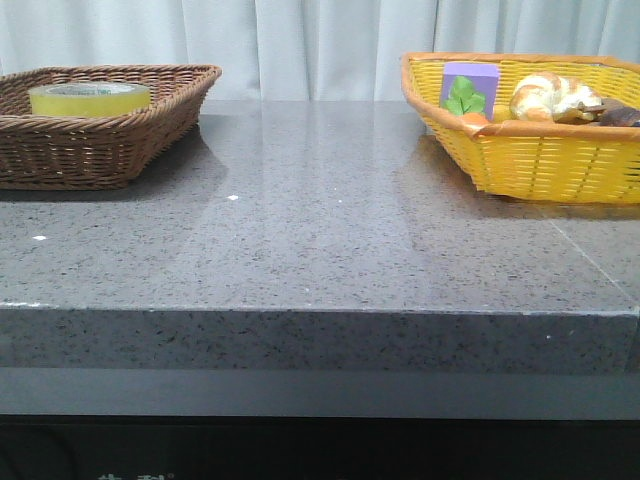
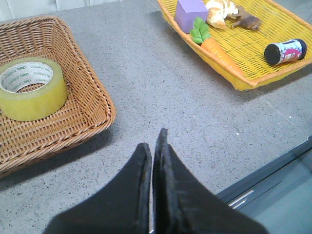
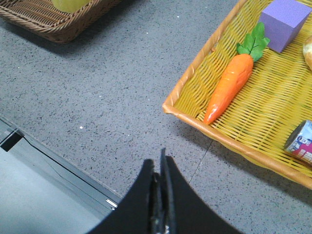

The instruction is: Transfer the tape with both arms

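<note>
While both arms are staying out of the front view, the wrist views are showing the left gripper (image 2: 155, 146) and right gripper (image 3: 160, 168) pressed closed, holding nothing, over the grey table (image 1: 320, 250). The tape (image 2: 30, 87) is lying flat in the brown basket (image 2: 92, 107); its core print is too small to read. Only the wrist views are showing the whole carrot (image 3: 228, 87) and small labelled bottle (image 2: 285, 51) in the yellow basket (image 1: 540, 160).

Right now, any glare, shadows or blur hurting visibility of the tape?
Front view: pale sheen on the table, tape half hidden by the brown basket rim. Left wrist view: tape sharp, evenly lit. Right wrist view: tape cropped at the edge.
</note>
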